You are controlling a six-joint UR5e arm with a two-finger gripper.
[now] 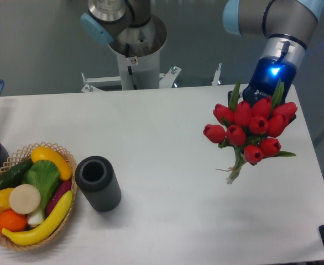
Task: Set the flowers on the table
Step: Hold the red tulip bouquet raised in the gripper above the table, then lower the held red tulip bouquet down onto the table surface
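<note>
Woven wicker basket (68, 165) of bright fruit sits at my white table's (167, 138) left edge, beside a dark ribbed cup (98, 183). My gripper (268, 94) hides behind the red tulip bunch (250, 130) over the right side; I cannot tell its fingers' state.

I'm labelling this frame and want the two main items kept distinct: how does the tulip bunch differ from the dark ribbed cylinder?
The flowers are red with green leaves and stems; the cylinder is dark grey and ribbed. The flowers are up at the end effector, stems hanging toward the table; the cylinder rests on it. The flowers are at the right; the cylinder is at the left, by the fruit basket. Both are over the white tabletop.
</note>
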